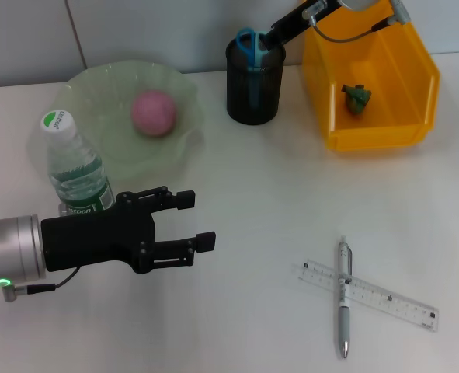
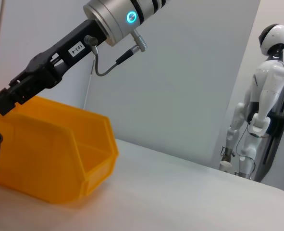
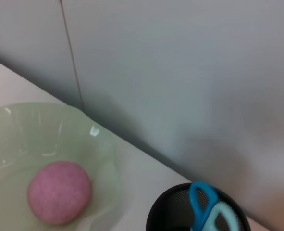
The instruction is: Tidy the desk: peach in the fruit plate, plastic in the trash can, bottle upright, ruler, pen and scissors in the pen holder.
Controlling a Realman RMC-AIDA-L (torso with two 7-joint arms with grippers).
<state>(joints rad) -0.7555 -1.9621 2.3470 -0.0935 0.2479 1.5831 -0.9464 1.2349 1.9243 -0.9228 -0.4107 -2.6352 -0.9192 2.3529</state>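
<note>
A: The right tool (image 1: 266,40) is hanging at the rim of the pen holder (image 1: 254,89), where the blue-handled scissors (image 1: 248,43) are already standing. I cannot tell how its fingers are set.

B: So for this step it needs lifting straight up, clear of the mesh and the handles, before heading for the pen (image 1: 343,299) lying across the ruler (image 1: 369,294). Pen first, I'd judge, since it is on top.

A: And the left tool (image 1: 189,221)?

B: Hovering wide open, holding nothing, just beside the upright bottle (image 1: 74,167). The peach (image 1: 153,112) is sitting in the fruit plate (image 1: 97,89), and a green scrap is lying in the trash can (image 1: 373,85).

A: Anything hard to make out?

B: The scissors' blades are hidden inside the cup, and the right wrist view is showing no fingers.
</note>
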